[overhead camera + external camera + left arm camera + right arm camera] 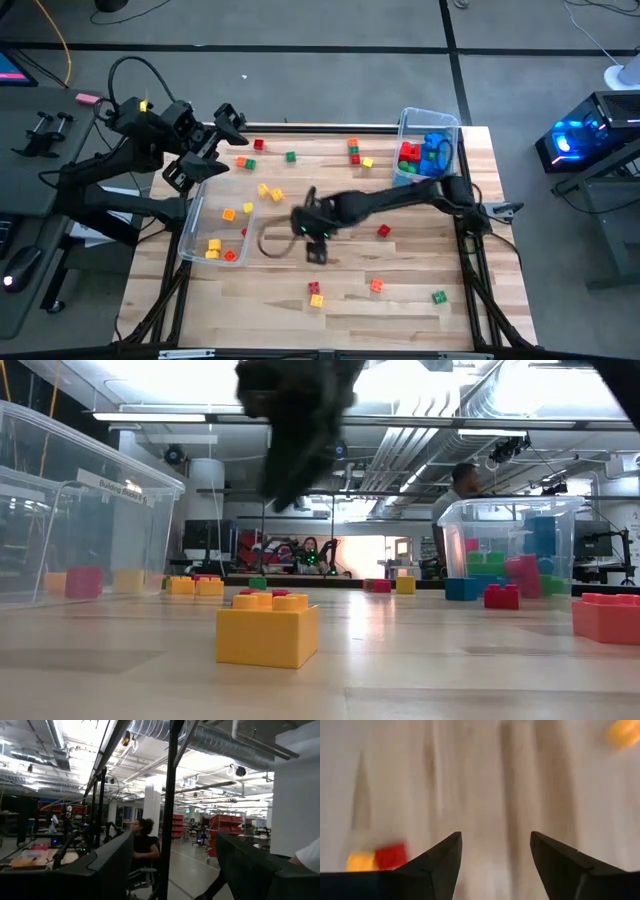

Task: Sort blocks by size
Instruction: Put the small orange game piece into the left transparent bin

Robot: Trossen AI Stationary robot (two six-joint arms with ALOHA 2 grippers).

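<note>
Many studded plastic blocks (316,293) scattered on planked wooden table (400,310).

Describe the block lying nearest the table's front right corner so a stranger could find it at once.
Start at the light wooden table seen from above and go to its front right corner, the side opposite the clear plastic bin of large red and blue bricks. There lies a small green plastic block, alone. Its nearest neighbour, a small orange block, sits farther toward the middle; only this one is green.
</note>
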